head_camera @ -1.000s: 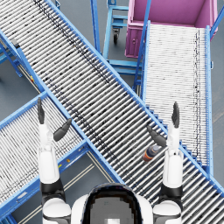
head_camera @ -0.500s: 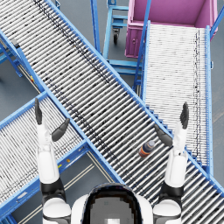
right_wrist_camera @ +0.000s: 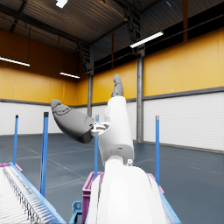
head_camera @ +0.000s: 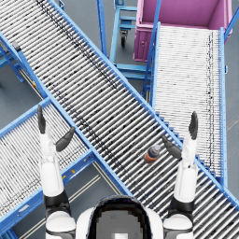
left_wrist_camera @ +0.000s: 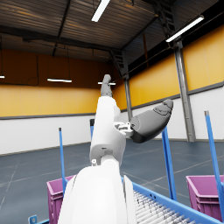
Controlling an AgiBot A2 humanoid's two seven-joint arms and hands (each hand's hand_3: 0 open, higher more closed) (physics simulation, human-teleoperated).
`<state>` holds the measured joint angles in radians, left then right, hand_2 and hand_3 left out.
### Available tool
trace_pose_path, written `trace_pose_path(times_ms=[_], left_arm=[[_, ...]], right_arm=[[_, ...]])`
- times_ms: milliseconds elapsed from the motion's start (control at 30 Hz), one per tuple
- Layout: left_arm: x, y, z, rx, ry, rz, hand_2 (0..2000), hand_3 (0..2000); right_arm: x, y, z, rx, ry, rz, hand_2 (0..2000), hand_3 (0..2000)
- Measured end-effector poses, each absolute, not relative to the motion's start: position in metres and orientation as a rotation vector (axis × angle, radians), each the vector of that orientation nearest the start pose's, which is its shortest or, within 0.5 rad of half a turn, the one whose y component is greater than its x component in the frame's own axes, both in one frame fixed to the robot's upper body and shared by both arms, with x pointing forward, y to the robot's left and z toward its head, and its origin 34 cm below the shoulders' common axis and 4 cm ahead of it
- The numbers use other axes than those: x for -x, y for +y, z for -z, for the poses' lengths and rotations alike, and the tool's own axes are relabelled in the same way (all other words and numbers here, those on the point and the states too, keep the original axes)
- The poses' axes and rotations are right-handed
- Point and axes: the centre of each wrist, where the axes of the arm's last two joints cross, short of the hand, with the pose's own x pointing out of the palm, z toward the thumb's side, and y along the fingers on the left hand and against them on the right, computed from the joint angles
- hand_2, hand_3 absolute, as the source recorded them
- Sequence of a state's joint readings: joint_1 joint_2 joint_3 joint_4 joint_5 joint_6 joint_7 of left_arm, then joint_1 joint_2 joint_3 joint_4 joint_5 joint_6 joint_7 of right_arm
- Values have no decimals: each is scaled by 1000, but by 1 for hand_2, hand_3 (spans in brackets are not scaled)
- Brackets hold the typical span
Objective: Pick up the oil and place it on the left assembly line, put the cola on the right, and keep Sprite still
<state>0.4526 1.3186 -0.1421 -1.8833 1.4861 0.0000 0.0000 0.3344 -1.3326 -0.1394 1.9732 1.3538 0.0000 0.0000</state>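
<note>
The fingers [head_camera: 41, 119] of the left hand [head_camera: 49, 133] point straight up, with the thumb [head_camera: 65, 139] spread well out to the side; they are apart and hold nothing. The right hand [head_camera: 185, 140] is posed the same way, fingers raised, thumb angled out toward the middle, apart and empty. Both wrist views agree: the left hand [left_wrist_camera: 131, 119] and the right hand [right_wrist_camera: 92, 119] each stand open against the warehouse wall, with nothing between thumb and fingers.

Just beside the right thumb, with a small gap showing, a bottle [head_camera: 151, 153] stands upright on the main conveyor [head_camera: 93, 93]. It has an orange-brown body and a grey cap end; its label is too small to read, so I cannot tell which drink or oil it is. The left hand is well apart from it.

The main conveyor runs diagonally across the head view, grey rollers in a blue frame. The left conveyor [head_camera: 18, 158] sits under the left hand. The right conveyor [head_camera: 186, 84] runs up from beside the right hand to a purple bin [head_camera: 186, 14]. A blue cart [head_camera: 123, 28] stands on the grey floor beside that bin.
</note>
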Motion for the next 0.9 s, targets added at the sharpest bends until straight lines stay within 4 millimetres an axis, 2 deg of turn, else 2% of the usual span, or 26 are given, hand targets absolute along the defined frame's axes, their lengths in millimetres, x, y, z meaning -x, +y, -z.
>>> trace_pose_path(times_ms=[433,600,767,900], left_arm=[[-254,251,-305,-708,-463,1378,0,0],[-255,251,-307,-707,-467,1374,0,0],[-257,252,-306,-700,-465,1374,0,0],[-259,251,-303,-687,-458,1378,0,0]], right_arm=[[-220,-211,-266,530,-510,-1602,0,0],[-227,-197,-240,438,-434,-1678,0,0],[-243,-191,-201,301,-306,-1716,0,0],[-246,-185,-177,227,-232,-1744,0,0]])
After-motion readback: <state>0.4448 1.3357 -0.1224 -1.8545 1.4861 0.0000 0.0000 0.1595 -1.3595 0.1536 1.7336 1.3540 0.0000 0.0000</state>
